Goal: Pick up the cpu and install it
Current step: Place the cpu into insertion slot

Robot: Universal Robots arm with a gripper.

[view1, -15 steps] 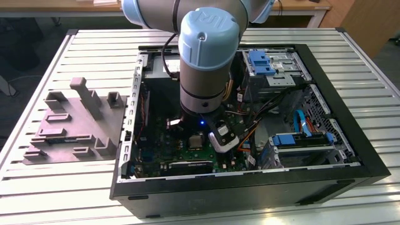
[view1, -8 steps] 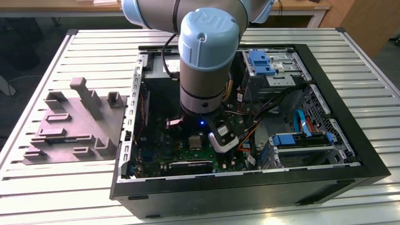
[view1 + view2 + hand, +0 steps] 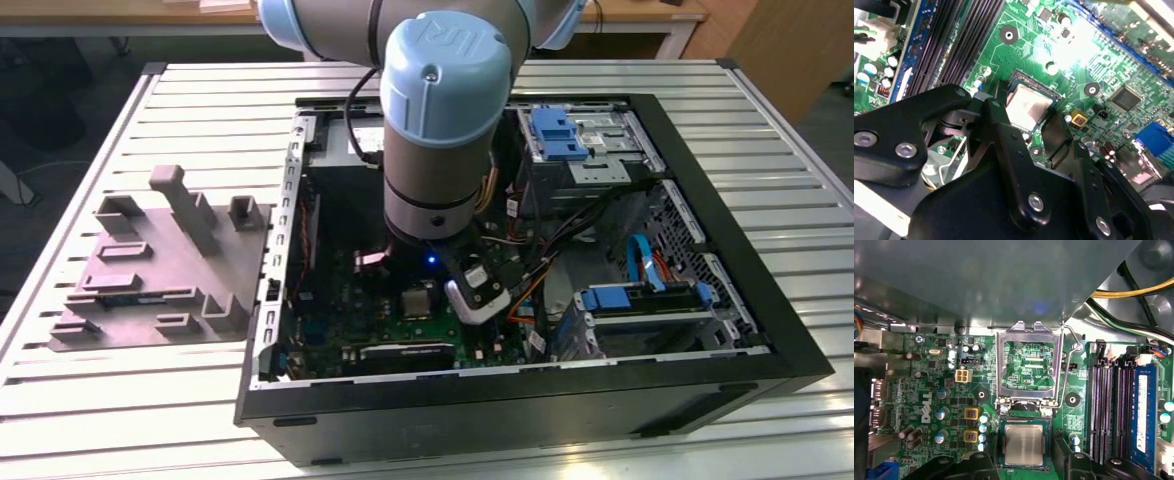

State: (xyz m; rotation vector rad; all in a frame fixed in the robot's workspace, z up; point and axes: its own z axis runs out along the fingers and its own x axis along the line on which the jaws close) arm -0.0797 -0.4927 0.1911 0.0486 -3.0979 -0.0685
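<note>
On the surface [image 3: 134, 400], the fixture [image 3: 160, 270] lies just beside the case [image 3: 747, 380], on the exterior view's left. Inside the case, the motherboard [image 3: 929, 390] carries the cpu [image 3: 1024, 444] in its socket, with the socket frame [image 3: 1029, 365] just beside it. My tool [image 3: 1024, 457] hangs over the cpu, a finger on either side.

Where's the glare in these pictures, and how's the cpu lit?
In the second wrist view, glare whites out the motherboard beyond the cpu; in the first wrist view the cpu is evenly lit; in the exterior view a blue light glows on the arm.
</note>
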